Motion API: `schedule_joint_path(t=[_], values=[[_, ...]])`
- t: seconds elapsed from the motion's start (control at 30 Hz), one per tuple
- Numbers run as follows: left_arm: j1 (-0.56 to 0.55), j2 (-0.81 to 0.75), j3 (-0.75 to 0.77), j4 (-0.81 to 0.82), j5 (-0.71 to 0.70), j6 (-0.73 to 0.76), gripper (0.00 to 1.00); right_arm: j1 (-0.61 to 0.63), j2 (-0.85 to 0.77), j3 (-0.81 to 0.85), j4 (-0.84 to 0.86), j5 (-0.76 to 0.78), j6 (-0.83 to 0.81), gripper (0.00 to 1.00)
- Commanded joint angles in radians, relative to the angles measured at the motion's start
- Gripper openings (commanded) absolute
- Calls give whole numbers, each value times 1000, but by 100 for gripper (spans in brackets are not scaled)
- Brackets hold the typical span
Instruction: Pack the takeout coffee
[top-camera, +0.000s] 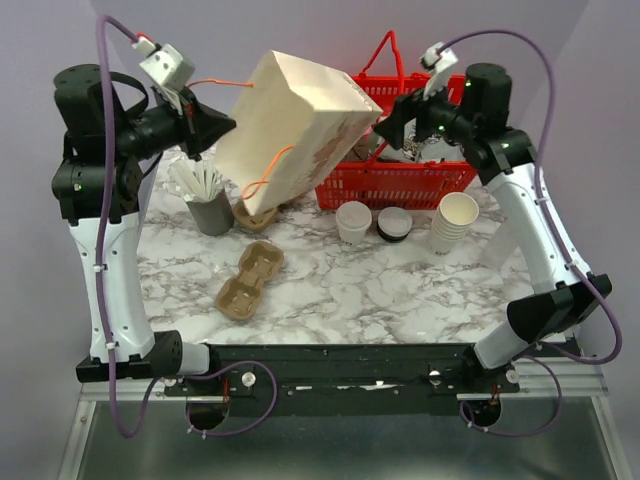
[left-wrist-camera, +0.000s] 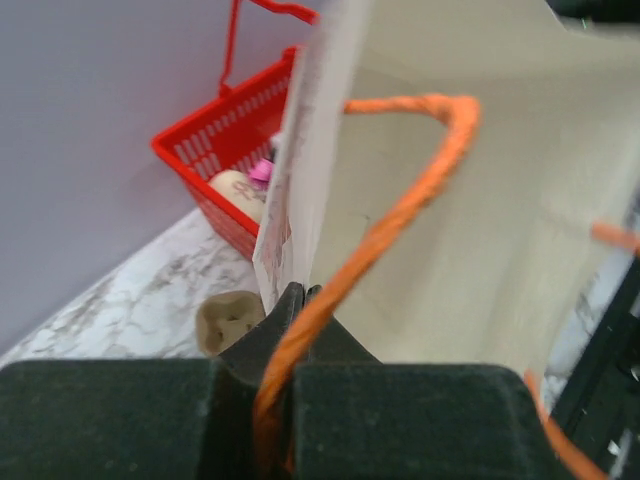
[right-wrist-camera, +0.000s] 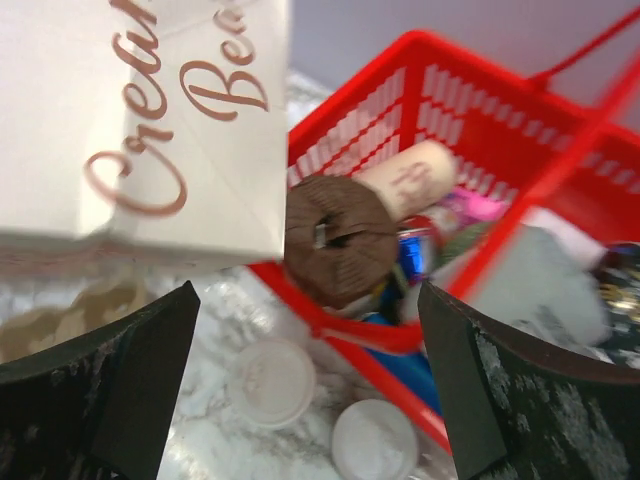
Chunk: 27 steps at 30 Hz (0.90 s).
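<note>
Toward the bench's (top-camera: 330, 290) twelve o'clock, the left hand (left-wrist-camera: 293, 300) clamps the bag (top-camera: 290, 120), lettered "Crea…" and "Ben…"; right hand (right-wrist-camera: 305, 330) spread apart; takeout coffee (top-camera: 352, 222) at the bag's five o'clock.

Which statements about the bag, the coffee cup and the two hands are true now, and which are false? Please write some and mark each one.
1. The light brown paper bag with orange cord handles hangs tilted above the marble table. True.
2. The left hand is open and holds nothing. False: it is shut on the bag's edge, by an orange handle.
3. The small white paper cup with a white lid is inside the bag. False: it stands on the table, in front of the red plastic basket.
4. The right hand has its fingers wide apart. True.
5. The moulded cardboard cup carrier lies in the basket. False: it lies on the table.
</note>
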Motion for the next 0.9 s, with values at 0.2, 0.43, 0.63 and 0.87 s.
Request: schedule_joint_path(t=[0.2,0.43,0.63,0.87], values=[[-305,-36,-177,-235,14,255,0,-66,-99,39,-66,47,8,100],[-395,-21,-156,-320,-9,337,0,-65,-188,-90,-66,41,-27,100],[-420,-21,-51,-330,-45,337,0,-66,-215,-122,-63,64,-50,100],[-423,-54,23,-525,-143,496,0,-68,-243,-14,-11,338,-79,100]])
